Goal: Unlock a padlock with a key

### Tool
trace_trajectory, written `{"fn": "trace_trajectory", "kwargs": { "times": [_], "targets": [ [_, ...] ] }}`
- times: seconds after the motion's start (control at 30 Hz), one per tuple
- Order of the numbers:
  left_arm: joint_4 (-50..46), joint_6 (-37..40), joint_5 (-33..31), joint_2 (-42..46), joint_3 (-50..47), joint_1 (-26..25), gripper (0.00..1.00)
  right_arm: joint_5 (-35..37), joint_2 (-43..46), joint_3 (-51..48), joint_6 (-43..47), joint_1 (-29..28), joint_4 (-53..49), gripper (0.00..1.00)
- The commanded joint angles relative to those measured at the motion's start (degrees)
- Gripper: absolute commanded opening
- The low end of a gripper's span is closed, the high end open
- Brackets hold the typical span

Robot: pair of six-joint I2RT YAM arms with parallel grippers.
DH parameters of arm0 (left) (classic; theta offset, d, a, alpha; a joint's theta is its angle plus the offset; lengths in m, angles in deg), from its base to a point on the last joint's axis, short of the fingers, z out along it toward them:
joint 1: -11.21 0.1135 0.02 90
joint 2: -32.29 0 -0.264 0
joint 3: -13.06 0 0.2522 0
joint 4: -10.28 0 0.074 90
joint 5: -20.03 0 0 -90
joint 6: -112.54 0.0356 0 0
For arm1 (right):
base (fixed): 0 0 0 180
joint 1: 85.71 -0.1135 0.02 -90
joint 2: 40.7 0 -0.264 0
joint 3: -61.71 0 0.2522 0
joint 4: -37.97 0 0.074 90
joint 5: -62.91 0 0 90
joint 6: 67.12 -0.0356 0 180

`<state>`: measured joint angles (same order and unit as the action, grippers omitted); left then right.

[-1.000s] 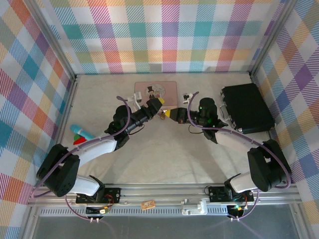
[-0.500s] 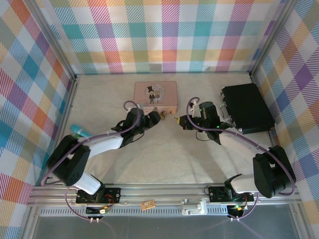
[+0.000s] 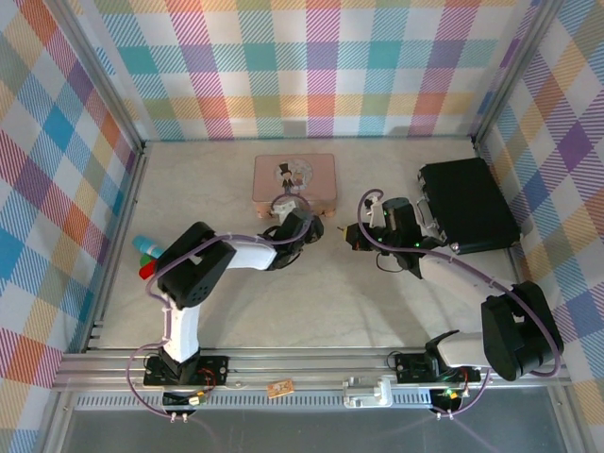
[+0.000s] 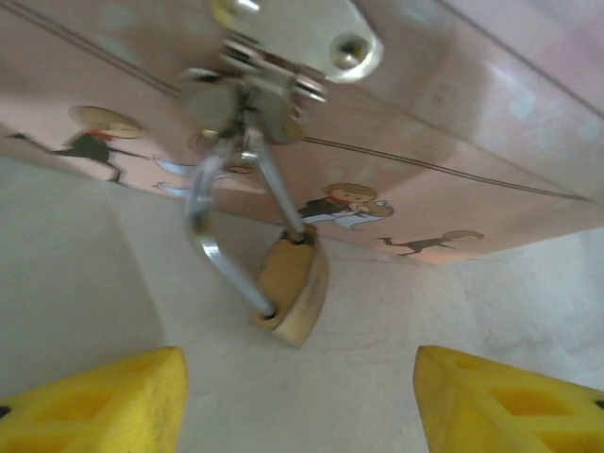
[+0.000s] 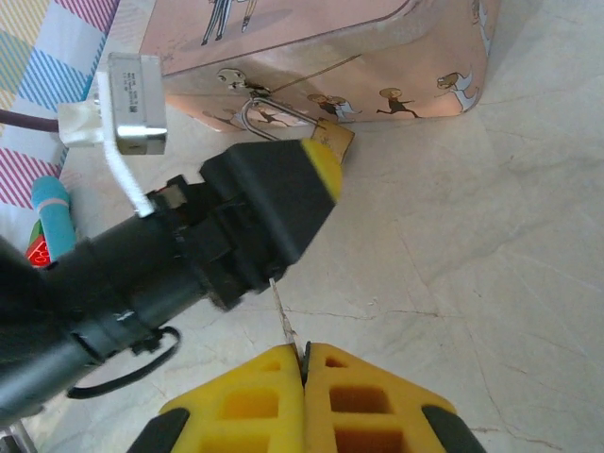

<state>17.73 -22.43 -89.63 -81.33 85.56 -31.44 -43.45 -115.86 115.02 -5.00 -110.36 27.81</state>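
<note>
A: The padlock (image 4: 294, 288)?
B: Shiny brass, with a polished steel shackle (image 4: 203, 236).
A: The tin (image 4: 453, 132)?
B: Glossy pink painted metal.
A: The worktop (image 5: 491, 283)?
B: Matt, pale, finely cracked. The fingers (image 4: 94, 401) are dull yellow plastic, the key (image 5: 283, 316) thin grey metal.

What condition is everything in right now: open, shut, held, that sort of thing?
Pink tin: lid shut.
Padlock: hanging from the tin's hasp, shackle looks closed.
Key: held, not yet in the padlock.
Left pincer: open, flanking the padlock.
Right pincer: shut on the key.
Black case: closed.
</note>
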Motion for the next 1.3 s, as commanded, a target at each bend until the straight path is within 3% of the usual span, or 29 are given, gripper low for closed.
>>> {"fn": "trace_trajectory", "kwargs": {
  "times": [0.0,0.27,0.37,0.5,0.6,0.7,0.8,0.9,1.07,1.27],
  "targets": [
    [1.8,0.0,-7.4,-4.9,3.1,-0.9,0.63,-1.4,0.5,-1.3,-1.0,0.5,2.7,0.0],
    [-1.1,-1.5,-15.6,-10.2,9.2,-0.9,0.56,-1.6,1.1,-1.9,-0.5,0.7,2.9,0.0],
    [-3.5,-0.9,-11.5,-12.6,13.1,0.1,0.55,-1.5,1.6,-2.0,-0.3,0.9,2.6,0.0],
    [-5.7,-2.0,-11.0,-13.6,14.7,0.1,0.34,-1.4,2.4,-2.1,0.1,1.2,2.1,0.0],
    [-4.8,-2.2,-9.3,-13.0,13.6,0.6,0.23,-1.2,3.1,-2.6,0.2,1.3,2.0,0.0],
    [-3.9,-2.1,-5.0,-12.0,12.2,1.2,0.15,-1.4,3.2,-2.8,0.4,1.5,1.8,0.0],
    [0.9,-2.3,4.4,-9.8,9.3,2.5,0.11,-1.7,2.9,-2.9,0.8,1.6,1.0,0.0],
    [3.1,-4.1,12.4,-6.2,6.0,3.5,0.0,-1.6,2.1,-3.3,0.8,1.9,0.9,0.0],
    [5.4,-7.3,20.2,-0.4,0.9,4.8,0.0,-3.9,-0.3,-3.9,-0.5,3.6,3.2,0.0],
    [17.7,-15.5,31.5,0.2,-2.9,6.4,0.0,-8.1,-3.3,-5.9,-5.3,4.8,11.6,0.0]
  ]
}}
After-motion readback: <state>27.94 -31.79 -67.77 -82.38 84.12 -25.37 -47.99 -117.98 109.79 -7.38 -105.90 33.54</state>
